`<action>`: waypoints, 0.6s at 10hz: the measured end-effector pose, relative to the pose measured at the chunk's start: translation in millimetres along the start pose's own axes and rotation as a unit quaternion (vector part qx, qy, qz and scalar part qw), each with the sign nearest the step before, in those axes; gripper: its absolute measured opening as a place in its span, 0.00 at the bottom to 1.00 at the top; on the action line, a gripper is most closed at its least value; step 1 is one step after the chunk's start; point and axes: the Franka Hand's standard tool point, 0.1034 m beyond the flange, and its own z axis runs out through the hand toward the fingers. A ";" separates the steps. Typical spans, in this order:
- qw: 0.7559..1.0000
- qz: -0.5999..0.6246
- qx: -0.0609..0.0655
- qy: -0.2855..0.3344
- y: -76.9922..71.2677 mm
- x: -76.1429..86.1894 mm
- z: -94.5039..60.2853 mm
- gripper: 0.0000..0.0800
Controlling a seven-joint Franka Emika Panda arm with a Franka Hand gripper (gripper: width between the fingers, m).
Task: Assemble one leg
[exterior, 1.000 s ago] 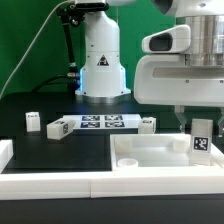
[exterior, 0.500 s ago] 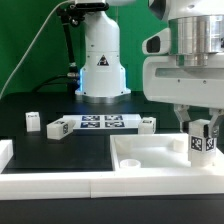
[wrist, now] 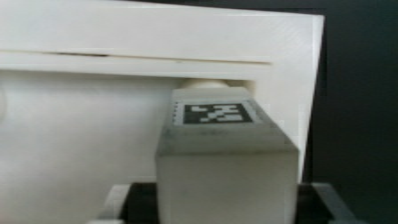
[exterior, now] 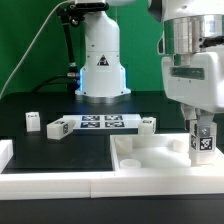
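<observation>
Leg point(exterior: 202, 143), gripped upright by pincer point(exterior: 201, 128), stands inside white tray panel point(exterior: 150, 156).

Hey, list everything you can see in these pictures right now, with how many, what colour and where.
small white plastic leg post with a square tag: one, white, between the fingers above the panel's corner on the exterior view's right
large white tray-like panel: one, white, front of the table
long white bar with several tags: one, white, mid-table
small white block: one, white, exterior view's left
black table: one, black, underneath
robot base: one, white, rear
gripper: one, white, shut on the leg post
</observation>
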 end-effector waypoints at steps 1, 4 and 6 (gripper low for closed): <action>0.998 0.062 0.000 -0.006 0.4 -1.3 0.3 0.36; 0.987 0.163 -0.001 -0.016 0.8 -1.1 0.5 0.36; 0.979 0.201 -0.002 -0.025 0.8 -1.1 0.6 0.36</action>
